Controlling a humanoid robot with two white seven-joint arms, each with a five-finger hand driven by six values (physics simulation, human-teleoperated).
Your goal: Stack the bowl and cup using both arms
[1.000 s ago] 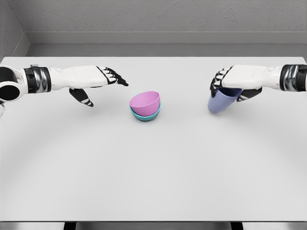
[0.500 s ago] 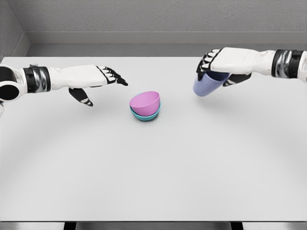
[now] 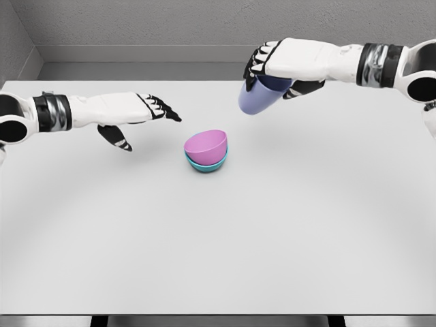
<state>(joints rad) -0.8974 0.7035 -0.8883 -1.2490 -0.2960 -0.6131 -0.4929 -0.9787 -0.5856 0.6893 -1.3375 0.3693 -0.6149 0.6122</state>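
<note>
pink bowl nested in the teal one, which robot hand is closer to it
Left, narrowly. The left robot hand hovers open just left of the pink bowl. The right robot hand, holding the lavender cup, is above and right of it.

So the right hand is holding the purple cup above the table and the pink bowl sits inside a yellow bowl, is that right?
Not quite. The bowl under the pink bowl is teal, not yellow. The rest holds: the right hand holds the purple cup above the table. The head view shows this.

White table (image 3: 218,259); grey wall (image 3: 170,24)
</note>
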